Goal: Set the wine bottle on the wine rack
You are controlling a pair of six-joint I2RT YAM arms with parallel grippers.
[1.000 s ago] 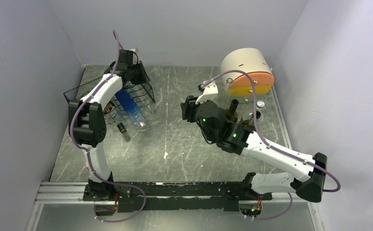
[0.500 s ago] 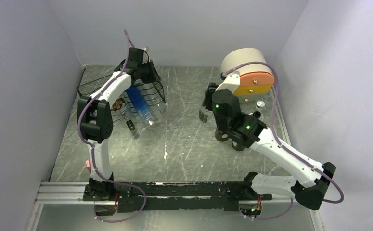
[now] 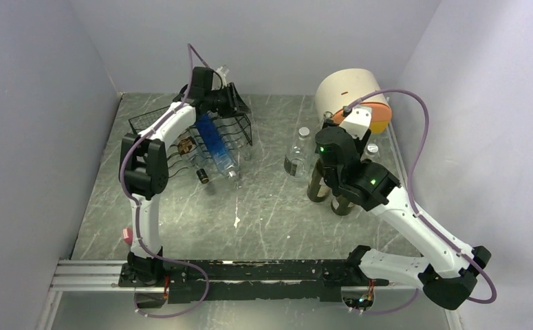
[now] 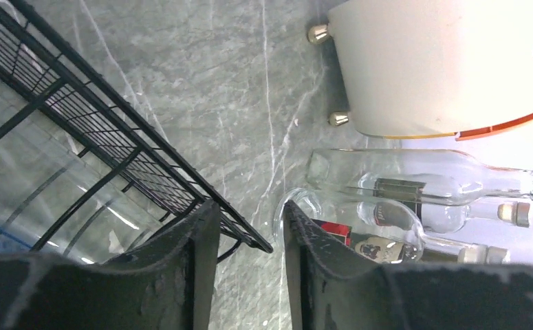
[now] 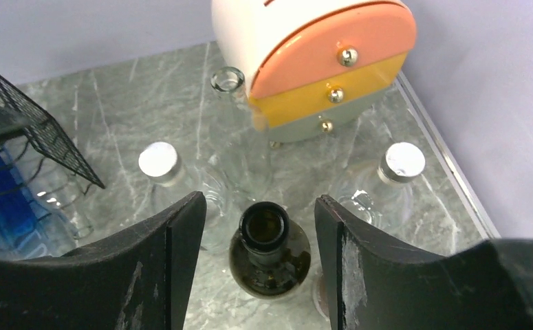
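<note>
Hovering with the right gripper [image 5: 258,206] over the wine bottle [image 5: 270,265], dark green and uncapped, with both fingers [image 5: 170,275] spread wide to either side of its open mouth and clear of the glass. Finding that bottle upright on the grey marbled table [image 3: 263,206], right of the middle, near the front of the cream-and-orange drum box [image 3: 349,93] and well apart from the wine rack [image 3: 243,130]. Noting a second dark bottle [image 3: 344,205] just beside it, plus three clear ones around it: a silver-capped bottle [image 5: 159,163] to the left, another capped bottle [image 5: 401,163] to the right, and an uncapped bottle [image 5: 227,79] just beside the box.

Reaching with the left gripper [image 4: 249,210] to the far right end of the rack, at the far left of the table. Showing, from the left wrist, two fingers [image 4: 194,275] narrowly parted, with the corner wire of the rack's mesh end panel in the gap. Cannot tell whether pinched or merely lying between them.

Cradling, in the rack, a blue bottle [image 3: 210,130], with a clear bottle [image 3: 227,163] and a dark-capped bottle [image 3: 201,175] alongside, necks poking out of the near side.
</note>
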